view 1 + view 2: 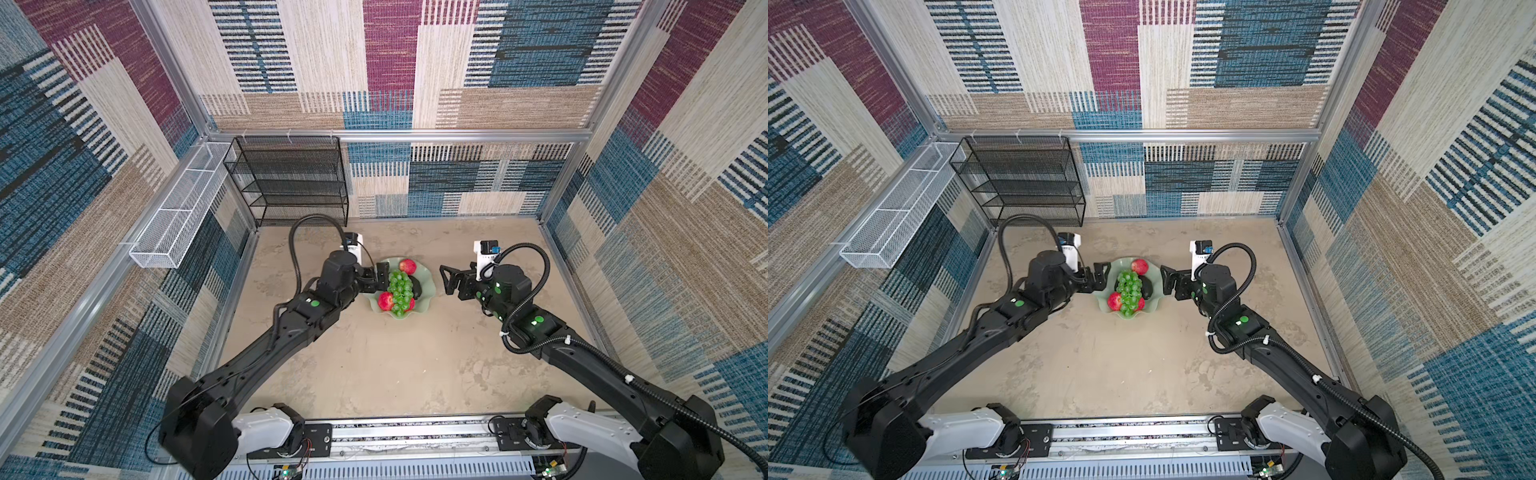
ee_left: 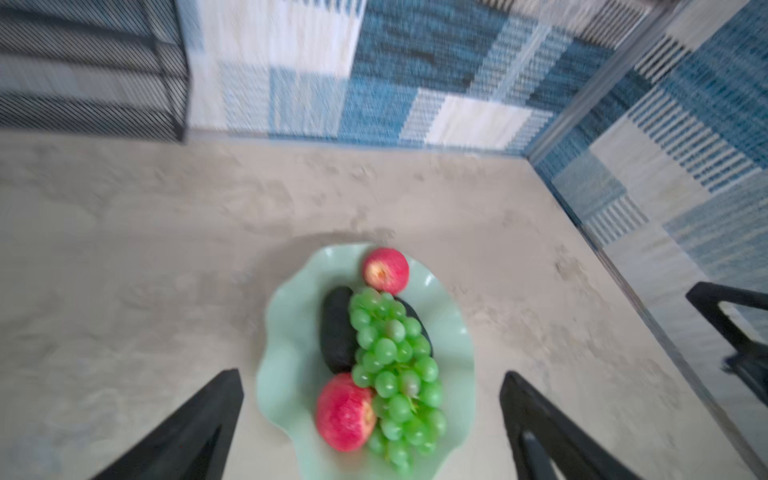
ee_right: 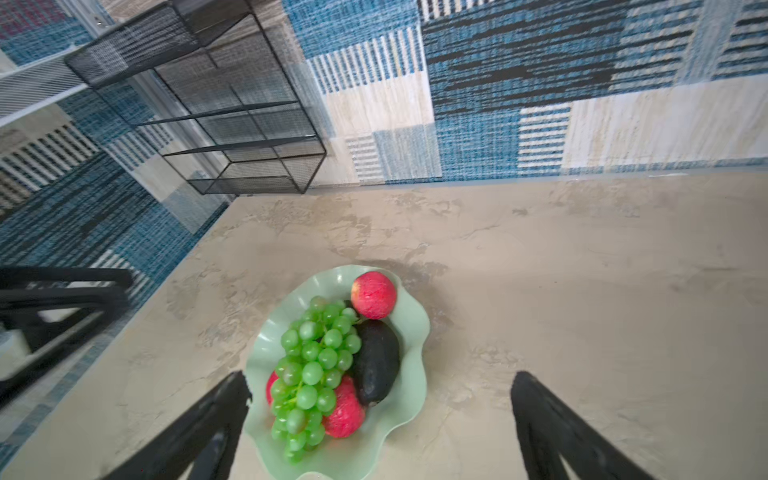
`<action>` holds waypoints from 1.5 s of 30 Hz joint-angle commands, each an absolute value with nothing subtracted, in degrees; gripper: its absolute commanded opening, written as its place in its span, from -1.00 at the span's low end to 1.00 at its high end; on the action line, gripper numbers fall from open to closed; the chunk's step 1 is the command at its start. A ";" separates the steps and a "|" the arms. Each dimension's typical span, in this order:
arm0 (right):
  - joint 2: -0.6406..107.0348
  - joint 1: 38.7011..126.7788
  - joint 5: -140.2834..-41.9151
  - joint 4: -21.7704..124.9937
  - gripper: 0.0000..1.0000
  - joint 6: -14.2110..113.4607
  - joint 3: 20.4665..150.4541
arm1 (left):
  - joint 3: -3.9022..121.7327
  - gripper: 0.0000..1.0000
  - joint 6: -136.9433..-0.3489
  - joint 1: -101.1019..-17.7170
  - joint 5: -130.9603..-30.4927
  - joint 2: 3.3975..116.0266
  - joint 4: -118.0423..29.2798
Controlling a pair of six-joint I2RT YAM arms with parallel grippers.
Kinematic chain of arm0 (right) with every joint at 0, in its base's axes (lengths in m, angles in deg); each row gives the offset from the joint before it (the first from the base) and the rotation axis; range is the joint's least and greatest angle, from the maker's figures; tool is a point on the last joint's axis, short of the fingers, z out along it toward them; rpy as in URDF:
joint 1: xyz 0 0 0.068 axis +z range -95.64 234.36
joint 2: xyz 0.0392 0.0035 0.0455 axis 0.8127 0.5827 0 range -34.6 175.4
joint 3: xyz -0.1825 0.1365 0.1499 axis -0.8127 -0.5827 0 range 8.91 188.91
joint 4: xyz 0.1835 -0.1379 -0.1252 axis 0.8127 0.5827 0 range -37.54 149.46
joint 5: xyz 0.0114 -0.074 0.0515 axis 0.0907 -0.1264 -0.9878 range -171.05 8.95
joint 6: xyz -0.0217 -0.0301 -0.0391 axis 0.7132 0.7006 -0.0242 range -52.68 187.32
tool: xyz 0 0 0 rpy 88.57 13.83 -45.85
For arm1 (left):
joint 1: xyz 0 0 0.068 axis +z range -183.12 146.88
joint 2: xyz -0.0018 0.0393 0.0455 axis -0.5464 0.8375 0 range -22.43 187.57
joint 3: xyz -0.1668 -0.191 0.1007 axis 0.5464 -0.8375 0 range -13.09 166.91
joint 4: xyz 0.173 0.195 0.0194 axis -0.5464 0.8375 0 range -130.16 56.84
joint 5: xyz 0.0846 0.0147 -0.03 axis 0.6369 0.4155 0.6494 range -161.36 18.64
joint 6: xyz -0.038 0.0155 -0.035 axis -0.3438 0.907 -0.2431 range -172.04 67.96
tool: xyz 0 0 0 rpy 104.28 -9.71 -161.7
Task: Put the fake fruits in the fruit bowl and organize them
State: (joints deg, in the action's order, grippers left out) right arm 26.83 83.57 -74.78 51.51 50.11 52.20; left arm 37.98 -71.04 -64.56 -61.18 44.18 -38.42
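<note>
Top views: the pale green fruit bowl (image 1: 401,316) sits mid-bench (image 1: 374,365), between the two arms. A bunch of grapes (image 1: 400,291) lies lengthwise down its centre. A far apple (image 1: 408,266) rests by the rim toward the back wall. A near apple (image 1: 385,301) touches the grapes on the left, and a third apple (image 1: 412,306) shows only as a red sliver on their right. An avocado (image 1: 417,286) lies against the grapes' right side. The left gripper (image 1: 379,279) overlaps the bowl's left rim, jaws spread, holding nothing. The right gripper (image 1: 445,281) hangs just beside the right rim, apart from it, jaws spread wide and empty. A black mesh shelf (image 1: 291,183) stands in the back left corner.

Left wrist view: the picture is blurred. The two fingers (image 2: 199,424) stand far apart with nothing pinched, and the bowl (image 2: 286,316) shows between them. A second avocado (image 2: 338,332) lies along the grapes (image 2: 390,365), on the side away from the first.

Right wrist view: this gripper's fingers (image 3: 552,428) are also wide apart and empty. The bowl (image 3: 419,328) holds all the fruit, with the grapes (image 3: 316,365) draped over two apples and touching the avocado (image 3: 376,361).
</note>
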 commanded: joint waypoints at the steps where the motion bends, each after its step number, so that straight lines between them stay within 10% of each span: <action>1: 27.84 80.07 -74.34 47.63 1.00 53.43 51.09 | 28.05 1.00 -57.85 -61.51 -48.49 36.02 -48.58; 9: 26.61 71.10 -67.33 33.99 1.00 60.06 40.09 | 7.53 1.00 -55.81 -48.05 -42.04 30.81 -62.72; 22: 36.18 62.57 -64.04 -3.86 1.00 68.55 22.24 | 6.00 0.98 -52.42 -33.65 -59.27 67.11 -100.23; 45: 53.60 55.24 -76.81 -22.25 1.00 68.29 20.52 | 10.33 0.98 -54.49 -33.04 -58.87 65.79 -88.78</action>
